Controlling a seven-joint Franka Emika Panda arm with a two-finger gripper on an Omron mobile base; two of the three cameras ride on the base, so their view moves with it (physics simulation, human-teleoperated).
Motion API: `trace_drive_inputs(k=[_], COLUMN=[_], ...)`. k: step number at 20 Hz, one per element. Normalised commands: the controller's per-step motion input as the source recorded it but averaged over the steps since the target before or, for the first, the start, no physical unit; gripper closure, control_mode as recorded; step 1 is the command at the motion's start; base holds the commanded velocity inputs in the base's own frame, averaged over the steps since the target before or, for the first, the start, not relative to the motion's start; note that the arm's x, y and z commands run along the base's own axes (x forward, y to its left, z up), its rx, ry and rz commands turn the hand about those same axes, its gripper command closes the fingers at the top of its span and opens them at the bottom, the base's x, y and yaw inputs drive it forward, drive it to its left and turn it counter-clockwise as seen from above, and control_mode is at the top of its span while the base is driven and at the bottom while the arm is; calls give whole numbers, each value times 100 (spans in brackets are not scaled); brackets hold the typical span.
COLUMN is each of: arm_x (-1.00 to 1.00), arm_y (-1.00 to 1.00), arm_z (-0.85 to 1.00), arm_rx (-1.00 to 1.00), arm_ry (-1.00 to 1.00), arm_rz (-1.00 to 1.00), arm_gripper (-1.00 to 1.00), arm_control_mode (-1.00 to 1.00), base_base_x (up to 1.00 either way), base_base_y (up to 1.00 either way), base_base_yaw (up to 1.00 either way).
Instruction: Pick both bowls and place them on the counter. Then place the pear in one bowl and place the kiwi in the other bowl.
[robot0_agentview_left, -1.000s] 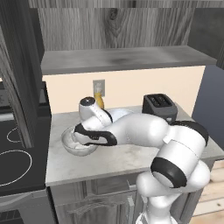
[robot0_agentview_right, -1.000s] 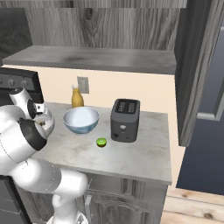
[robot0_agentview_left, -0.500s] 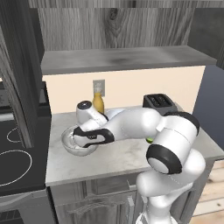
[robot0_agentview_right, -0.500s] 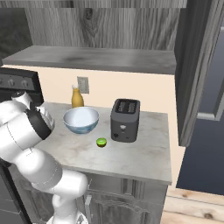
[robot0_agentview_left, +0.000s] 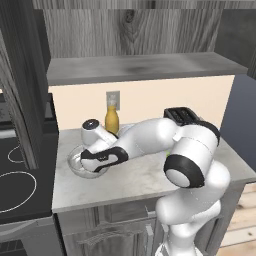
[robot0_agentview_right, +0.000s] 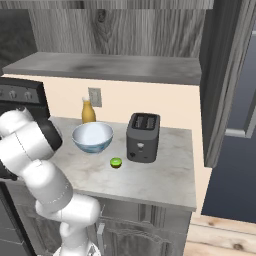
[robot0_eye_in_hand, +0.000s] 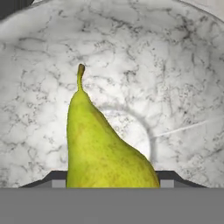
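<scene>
Gripper (robot0_agentview_left: 86, 165) down inside the grey-white marbled bowl (robot0_agentview_left: 75, 159), at the left end of the counter (robot0_agentview_left: 135, 180). In the hand view, pear (robot0_eye_in_hand: 103, 144) standing right between the two dark finger tips (robot0_eye_in_hand: 54, 179), one showing on each side of its fat base, narrow neck and dark stem pointing away from the hand toward the far wall of the marbled bowl. Jaws spread fairly wide, about the width of the pear's belly; whether pressing on the fruit or just clear of it, cannot tell. Pear's lower end hidden at the frame's edge, so contact with the bowl floor not readable either.

Farther out along the counter: orange bottle (robot0_agentview_left: 112, 119) against the back wall just behind the marbled bowl, below a wall outlet (robot0_agentview_left: 112, 97). Blue-patterned bowl (robot0_agentview_right: 92, 138) upright in front of that bottle in the right base view, pale blue inside. Kiwi (robot0_agentview_right: 116, 162) on the bare slab, near the blue-patterned bowl and just in front of the dark toaster (robot0_agentview_right: 143, 137), touching neither. Grey shelf (robot0_agentview_right: 110, 67) above.
</scene>
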Motion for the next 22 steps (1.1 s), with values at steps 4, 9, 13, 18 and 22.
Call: trace_drive_inputs(k=[4,9,13,18,22], arm_x=[7,-1,-12,-18,-30], arm_y=[6,0,-14,-44,-56], arm_z=[-5,0,6,30,36], arm_rx=[0,0,1,5,7], arm_ry=[0,0,0,0,-1], arm_rz=[0,0,-4,-9,-12], arm_gripper=[-100,-100,-100,-100,-100], arm_control_mode=[-100,-100,-100,-100,-100], base_base_x=[0,0,0,0,0], base_base_y=[0,0,0,0,0], base_base_yaw=[0,0,0,0,0])
